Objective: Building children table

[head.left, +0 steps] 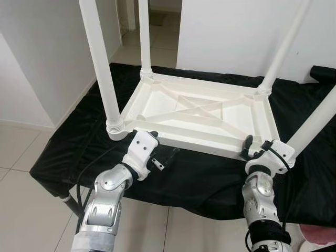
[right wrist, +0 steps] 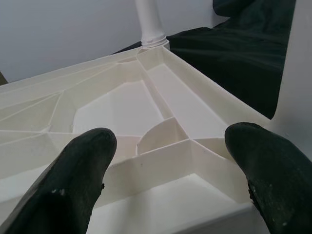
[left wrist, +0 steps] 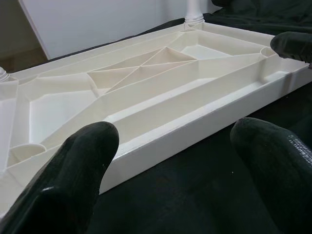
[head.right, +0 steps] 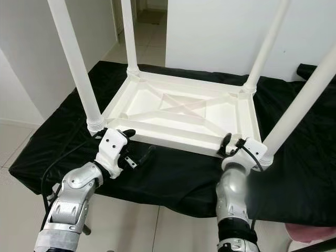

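— What's on the black cloth (head.left: 63, 152)?
— White plastic table (head.left: 199, 113), upside down, ribbed underside, 4 round legs up.
— Grippers?
— Left gripper (head.left: 157, 149) open at near-left edge; right gripper (head.left: 257, 147) open over near-right corner.

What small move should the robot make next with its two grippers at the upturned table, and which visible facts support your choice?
Probably close both open grippers on the near rim. The white table lies upside down on the black cloth with four legs up. The left gripper and right gripper sit at the near corners, fingers spread, nothing yet grasped, ready to lift and flip it.
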You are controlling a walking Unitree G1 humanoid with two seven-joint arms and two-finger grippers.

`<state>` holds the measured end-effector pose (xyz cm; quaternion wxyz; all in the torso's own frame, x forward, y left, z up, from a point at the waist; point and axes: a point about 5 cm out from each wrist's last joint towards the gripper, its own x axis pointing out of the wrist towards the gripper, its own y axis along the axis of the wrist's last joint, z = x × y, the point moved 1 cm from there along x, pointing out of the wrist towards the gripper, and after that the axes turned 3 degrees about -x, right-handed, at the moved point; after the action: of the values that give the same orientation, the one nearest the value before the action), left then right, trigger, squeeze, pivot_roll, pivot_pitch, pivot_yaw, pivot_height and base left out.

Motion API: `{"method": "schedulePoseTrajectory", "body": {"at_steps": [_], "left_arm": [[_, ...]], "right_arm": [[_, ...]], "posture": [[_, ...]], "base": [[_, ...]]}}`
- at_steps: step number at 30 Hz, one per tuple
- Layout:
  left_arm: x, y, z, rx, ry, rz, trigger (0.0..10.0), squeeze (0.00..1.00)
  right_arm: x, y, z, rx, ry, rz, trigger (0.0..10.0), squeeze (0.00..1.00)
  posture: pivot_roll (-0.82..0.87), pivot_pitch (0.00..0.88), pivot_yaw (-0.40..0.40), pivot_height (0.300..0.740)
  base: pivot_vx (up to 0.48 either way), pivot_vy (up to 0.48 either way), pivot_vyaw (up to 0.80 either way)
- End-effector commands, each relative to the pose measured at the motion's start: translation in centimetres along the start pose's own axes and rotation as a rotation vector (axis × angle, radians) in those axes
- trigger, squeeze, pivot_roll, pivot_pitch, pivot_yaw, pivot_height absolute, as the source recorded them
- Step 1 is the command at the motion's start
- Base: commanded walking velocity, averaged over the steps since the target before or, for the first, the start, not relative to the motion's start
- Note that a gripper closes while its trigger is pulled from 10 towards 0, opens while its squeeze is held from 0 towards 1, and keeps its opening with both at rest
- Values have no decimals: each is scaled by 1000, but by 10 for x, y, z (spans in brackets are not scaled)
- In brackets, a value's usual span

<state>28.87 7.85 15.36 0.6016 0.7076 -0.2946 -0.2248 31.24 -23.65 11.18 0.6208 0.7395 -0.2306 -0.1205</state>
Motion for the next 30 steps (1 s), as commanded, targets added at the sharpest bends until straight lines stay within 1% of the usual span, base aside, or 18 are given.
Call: {"method": "schedulePoseTrajectory", "body": {"at_steps": [1,2,3,4,5,7,8,9,11,14,16,20,21,23,24,27,29,30], "left_arm": [[0,-6,-7,-7,175,-12,10000,0],[0,-8,-5,-12,159,-12,10000,0],[2,-10,-1,-18,125,-13,10000,0],[2,-10,-1,-18,125,-13,10000,0],[3,-12,2,-21,102,-14,10000,0],[3,-12,2,-21,102,-14,10000,0],[8,-18,7,-18,52,-30,10000,0],[8,-18,7,-18,52,-30,10000,0],[12,-22,9,-16,16,-41,10000,0],[16,-24,11,-13,-5,-47,10000,0],[26,-26,12,-20,-43,-52,10000,0],[34,-26,12,-30,-60,-54,10000,0],[42,-25,9,-13,-60,-56,10000,0],[42,-25,9,-13,-60,-56,10000,0],[44,-23,7,-6,-56,-56,10000,0],[48,-21,1,4,-39,-48,10000,0],[48,-21,1,4,-39,-48,10000,0],[50,-22,-2,8,-34,-51,10000,0]], "right_arm": [[-3,-8,10,-20,-27,-22,10000,0],[-5,-6,-1,-39,32,-4,10000,0],[-11,-5,-17,-56,104,15,10000,0],[-11,-5,-17,-56,104,15,10000,0],[-15,-4,-27,-66,149,29,10000,0],[-15,-4,-27,-66,149,29,10000,0],[-23,-1,-48,-76,223,58,10000,0],[-23,-1,-48,-76,223,58,10000,0],[-25,2,-58,-76,259,77,10000,0],[-26,4,-63,-76,274,90,10000,0],[-27,10,-72,-76,311,118,10000,0],[-29,16,-78,-88,338,144,10000,0],[-34,17,-79,-145,329,157,10000,0],[-34,17,-79,-145,329,157,10000,0],[-35,17,-77,-176,318,158,10000,0],[-47,11,-73,-192,316,144,10000,0],[-47,11,-73,-192,316,144,10000,0],[-51,9,-69,-198,310,141,10000,0]], "posture": [[44,22,38,740],[43,19,43,740],[44,18,41,740],[44,18,41,740],[44,18,41,740],[44,18,41,740],[53,10,42,740],[53,10,42,740],[56,8,45,740],[56,8,45,740],[51,0,52,740],[43,0,58,740],[33,0,64,740],[33,0,64,740],[33,0,64,740],[10,0,75,740],[10,0,75,740],[6,0,77,740]], "base": [[0,0,0],[0,0,0],[0,0,0],[0,0,0],[0,0,0],[0,0,0],[0,0,0],[0,0,0],[0,0,0],[0,0,0],[0,0,0],[0,0,0],[0,0,0],[0,0,0],[0,0,0],[0,0,0],[0,0,0],[0,0,0]]}}
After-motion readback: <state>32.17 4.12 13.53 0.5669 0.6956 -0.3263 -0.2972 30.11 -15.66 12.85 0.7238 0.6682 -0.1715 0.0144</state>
